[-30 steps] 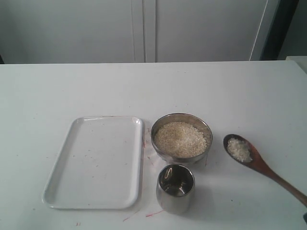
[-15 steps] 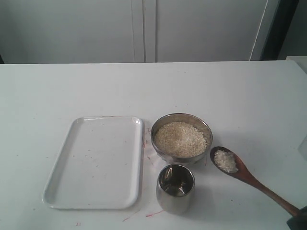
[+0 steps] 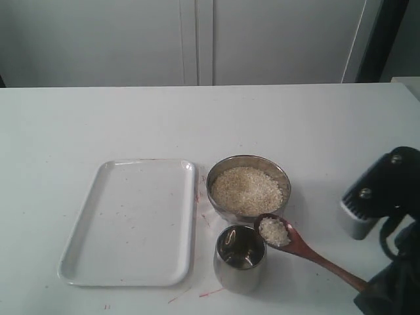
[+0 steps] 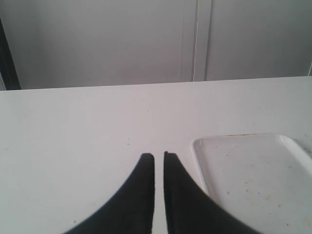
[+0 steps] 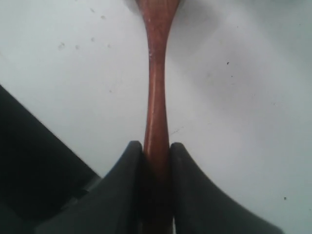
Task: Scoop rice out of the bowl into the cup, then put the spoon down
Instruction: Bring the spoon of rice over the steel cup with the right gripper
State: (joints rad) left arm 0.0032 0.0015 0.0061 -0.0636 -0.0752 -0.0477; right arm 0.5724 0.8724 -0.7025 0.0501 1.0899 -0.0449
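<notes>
The steel bowl [image 3: 249, 187] holds a heap of off-white rice [image 3: 246, 190] at the middle of the table. Just in front of it stands the small steel cup [image 3: 240, 257]. The reddish-brown wooden spoon [image 3: 308, 251] hangs level with a small load of rice in its oval end, right beside the cup's rim. My right gripper [image 5: 156, 146] is shut on the spoon's handle [image 5: 157, 102]; its dark body [image 3: 394, 289] shows at the lower right. My left gripper [image 4: 159, 156] hovers over bare table, jaws nearly touching, holding nothing.
A white rectangular tray [image 3: 131, 220], also seen as tray [image 4: 253, 170], lies left of the bowl and cup. Red marks dot the table around the cup. A grey wall with cabinet doors stands behind the table's far edge.
The spoon with its rice has moved left, from beside the bowl to the cup's rim. My right arm has come into the exterior view at the lower right.
</notes>
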